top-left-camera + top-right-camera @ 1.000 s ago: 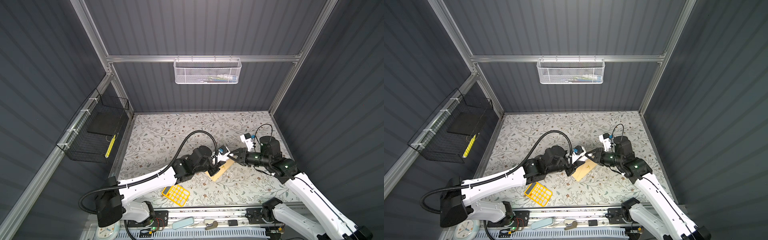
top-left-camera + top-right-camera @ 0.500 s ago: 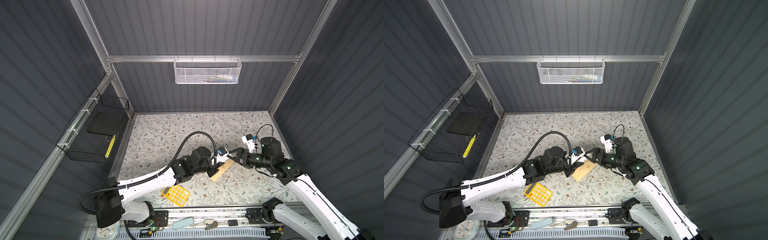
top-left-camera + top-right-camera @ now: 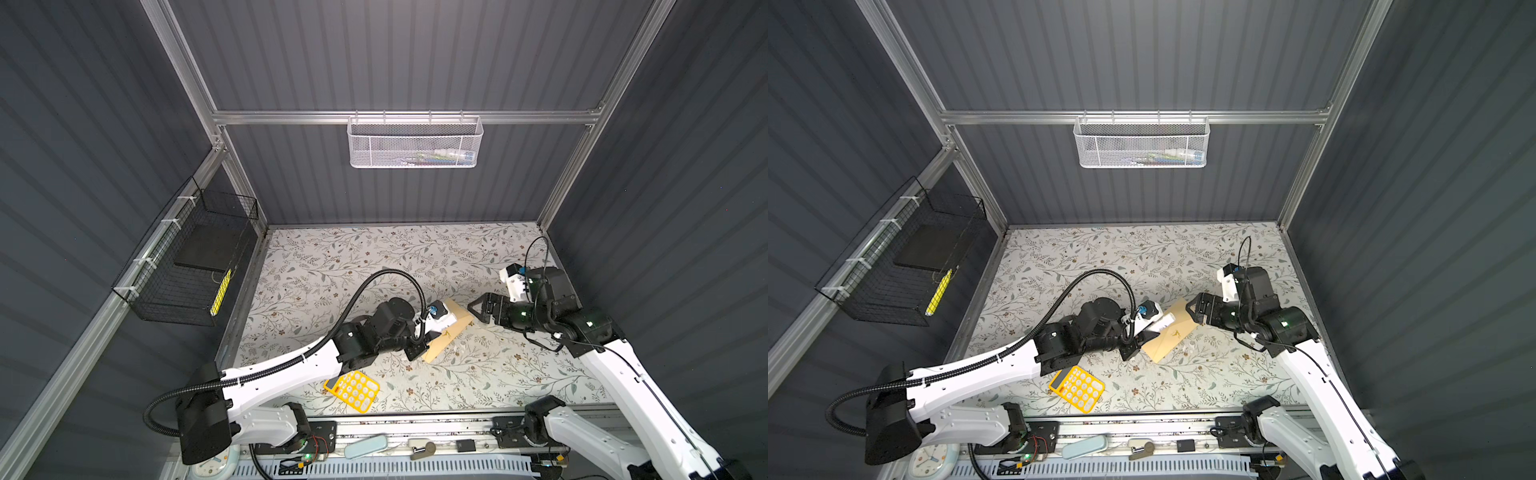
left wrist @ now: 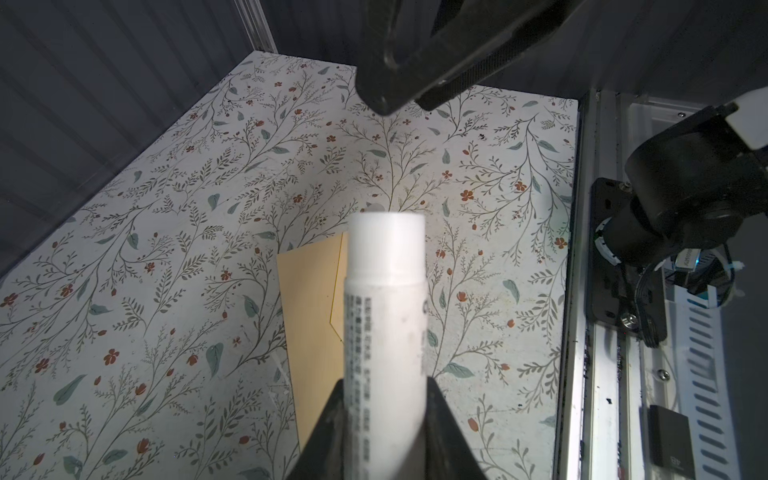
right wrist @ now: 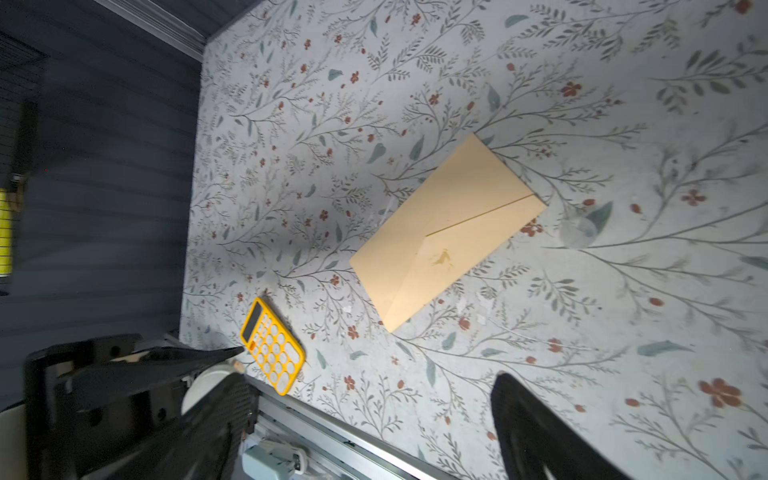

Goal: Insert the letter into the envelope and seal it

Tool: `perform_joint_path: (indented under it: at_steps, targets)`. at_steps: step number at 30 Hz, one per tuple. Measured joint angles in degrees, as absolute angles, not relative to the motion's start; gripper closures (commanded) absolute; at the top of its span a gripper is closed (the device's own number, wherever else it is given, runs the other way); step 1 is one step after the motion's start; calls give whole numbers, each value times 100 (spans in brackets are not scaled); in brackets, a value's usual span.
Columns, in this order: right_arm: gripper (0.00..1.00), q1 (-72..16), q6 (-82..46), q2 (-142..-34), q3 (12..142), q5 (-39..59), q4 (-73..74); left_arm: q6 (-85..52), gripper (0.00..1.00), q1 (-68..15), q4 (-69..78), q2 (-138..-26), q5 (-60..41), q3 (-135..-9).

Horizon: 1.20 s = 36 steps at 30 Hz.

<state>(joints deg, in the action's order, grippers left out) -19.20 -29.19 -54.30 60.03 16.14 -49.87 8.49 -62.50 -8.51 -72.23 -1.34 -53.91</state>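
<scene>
The envelope (image 5: 449,232) lies flat on the floral tabletop (image 3: 332,266), flap shut, with the calculator (image 3: 352,390) well apart by the front rail. The left claw (image 4: 384,415) grips a glue stick (image 4: 386,299) over one end of the envelope, hiding part of it — the right claw (image 3: 478,311) gapes empty beside the other end.

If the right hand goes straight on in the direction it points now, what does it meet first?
Probably the glue stick in the left hand; the right hand faces its tip, but height is unclear.
</scene>
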Motion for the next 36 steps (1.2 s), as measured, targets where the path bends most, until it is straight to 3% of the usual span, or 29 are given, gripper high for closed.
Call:
perform_joint_path:
  at_steps: [10,19,36]
  targets:
    - [1,-1839,-1922,-6257,6119,554,-5481,978,92,-6250,-1236,-7111,-172,-5349]
    - [1,-1686,-1391,-7618,6154,325,-5398,1197,92,-6250,-1575,-6908,-108,-5349]
    - [25,-1452,-1463,-8757,6086,207,-4755,1271,91,-6250,-1822,-6685,-110,-5349]
